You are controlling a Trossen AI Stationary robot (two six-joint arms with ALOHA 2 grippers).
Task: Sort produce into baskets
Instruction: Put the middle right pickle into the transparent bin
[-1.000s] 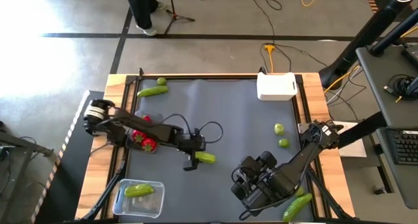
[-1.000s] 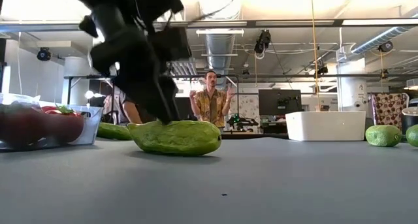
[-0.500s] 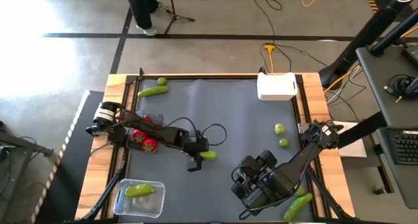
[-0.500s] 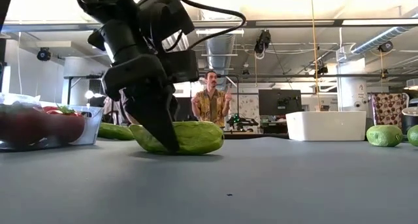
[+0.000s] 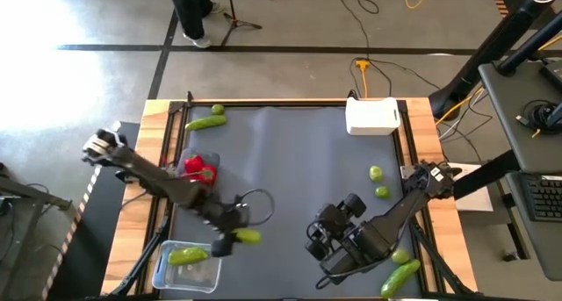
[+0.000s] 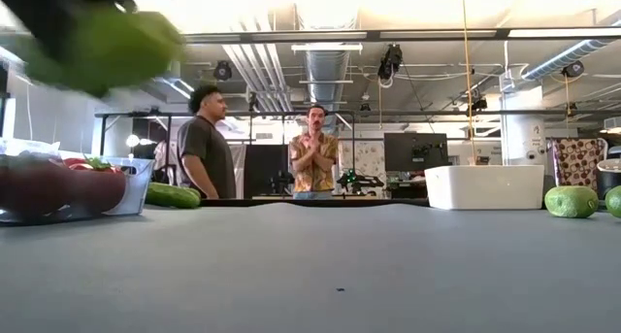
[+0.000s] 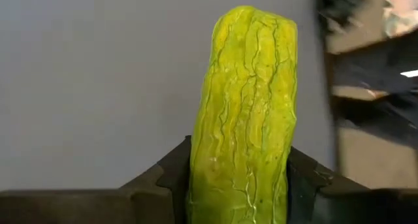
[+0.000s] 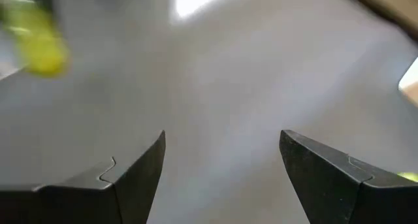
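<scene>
My left gripper [image 5: 230,240] is shut on a long green cucumber [image 5: 247,237], just right of the clear tub [image 5: 165,268] at the near left. That tub holds another cucumber [image 5: 186,255]. Red pieces [image 5: 198,170] lie in a container at the left. A third cucumber [image 5: 206,121] and a lime ball [image 5: 217,110] rest on the mat at the far left. Two lime balls [image 5: 378,182] lie at the right. The white box [image 5: 372,117] stands at the far edge. My right gripper [image 5: 314,240] hovers open at the near right, with nothing between its fingers [image 8: 140,168]. My left gripper pinches the cucumber's two long sides near one end [image 7: 238,185] between its two fingers [image 7: 171,178]. The fingers slant downward and the cucumber reaches out past them along their line. The cucumber [image 6: 97,47] is lifted clear of the mat.
A cucumber [image 5: 399,276] lies at the near right corner beside the right arm. Wooden rails [image 5: 162,117] frame the grey mat. Two people [image 6: 209,144] stand in the room beyond the far edge. The middle of the mat [image 5: 299,169] is bare.
My left gripper has shut on the cucumber that lay on the mat and lifted it clear. It has swung toward the near left, toward the clear tub. The cucumber has left the mat and now shows high in the low view.
</scene>
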